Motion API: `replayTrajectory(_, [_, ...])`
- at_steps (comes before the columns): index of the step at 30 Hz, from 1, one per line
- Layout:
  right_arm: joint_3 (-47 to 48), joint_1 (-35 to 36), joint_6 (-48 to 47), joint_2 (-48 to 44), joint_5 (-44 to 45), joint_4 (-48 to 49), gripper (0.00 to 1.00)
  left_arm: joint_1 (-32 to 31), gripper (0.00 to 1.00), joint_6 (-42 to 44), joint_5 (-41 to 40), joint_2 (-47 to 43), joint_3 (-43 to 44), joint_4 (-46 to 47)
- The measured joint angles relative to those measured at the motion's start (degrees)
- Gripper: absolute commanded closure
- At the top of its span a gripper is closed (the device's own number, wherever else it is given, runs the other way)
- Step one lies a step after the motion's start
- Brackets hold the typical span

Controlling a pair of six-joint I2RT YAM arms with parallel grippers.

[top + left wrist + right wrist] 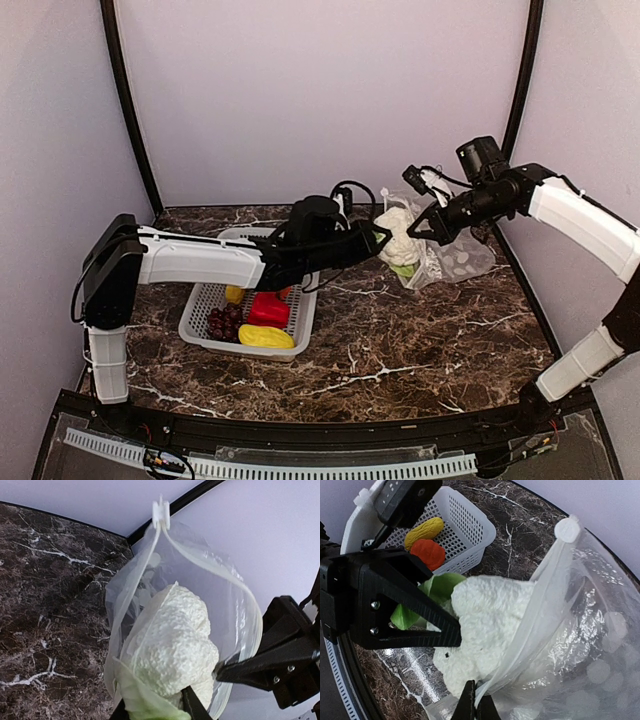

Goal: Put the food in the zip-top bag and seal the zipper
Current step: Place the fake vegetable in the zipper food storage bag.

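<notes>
Left gripper point(378, 240) is clamping the white cauliflower point(175, 640) by its green-leafed base, its two dark fingers point(192, 707) pressing in from either side, and is holding it off the marble table point(400, 340) at the mouth of the zip-top bag point(460, 258). Opposite it, the right gripper point(425, 228) is pinching one lip of that mouth between fully closed fingertips, with the clear film caught between them in the right wrist view, and is lifting that edge so the bag is hanging open toward the left arm. The zipper point(210, 560) is gaping in a wide loop around the cauliflower, with a small white slider tab point(161, 512) sitting at its far end. The cauliflower appears to be partway through the opening, though the layered film makes its depth hard to judge. The bag's dotted lower part is resting on the table near the back right corner. Well apart, on the left, the white basket point(200, 310) is holding the grape bunch point(224, 322), the red pepper point(268, 310), a yellow corn piece point(266, 337) and the orange pumpkin point(427, 554).
</notes>
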Motion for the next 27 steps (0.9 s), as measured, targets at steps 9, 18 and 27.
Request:
replayTrajectory(9, [4.5,0.1,-3.1,1.4,1.8,0.4,1.0,-2.1,0.99,1.2,4.8,-0.1,-1.2,-1.0])
replayTrajectory(18, [4.5,3.5,-5.9,3.1,-6.5,-1.9,1.0,-2.1,0.99,-2.3,-0.1,-0.1,-1.3,-0.4])
replayTrajectory(27, [4.4,3.8,-6.1,2.3,-9.4,-3.0,1.0,-1.9,0.99,-11.8,-8.9,-0.5,-7.6,10.2])
